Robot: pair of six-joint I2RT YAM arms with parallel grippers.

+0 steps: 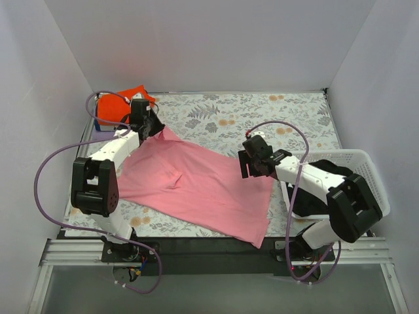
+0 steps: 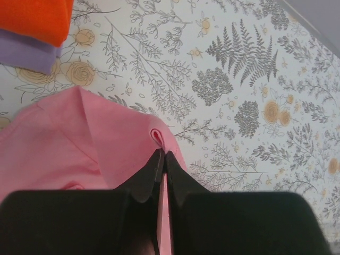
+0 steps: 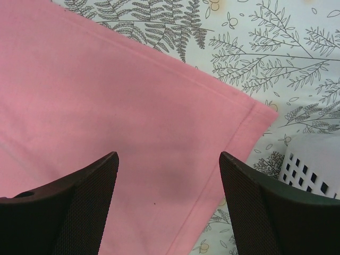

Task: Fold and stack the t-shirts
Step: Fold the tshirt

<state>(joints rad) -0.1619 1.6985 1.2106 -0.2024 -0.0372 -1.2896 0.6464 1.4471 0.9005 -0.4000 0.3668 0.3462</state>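
The pink t-shirt lies spread across the near half of the table. Its lower corner comes close to the near edge, right of the middle, and the cloth runs diagonally from there toward the far left. A small wrinkle stands up in the cloth left of its centre.

At the right edge of the table sits a white mesh basket, with the right arm lying across its near side. The right gripper hangs over the shirt's right side, close above the cloth. Its jaws are spread wide, with nothing between them. In the right wrist view a hemmed corner of the shirt lies flat on the floral tablecloth just beyond the fingers, and a corner of the basket shows beside it.

Farther back on the left, the left gripper is closed tight, pinching a fold of the pink shirt at its far left end. A thin strip of pink shows between the jaws, and the cloth peaks into a point there.

In the far left corner a folded orange-red t-shirt rests on top of a lavender garment. Both lie just beyond the pink shirt's raised tip, apart from it.
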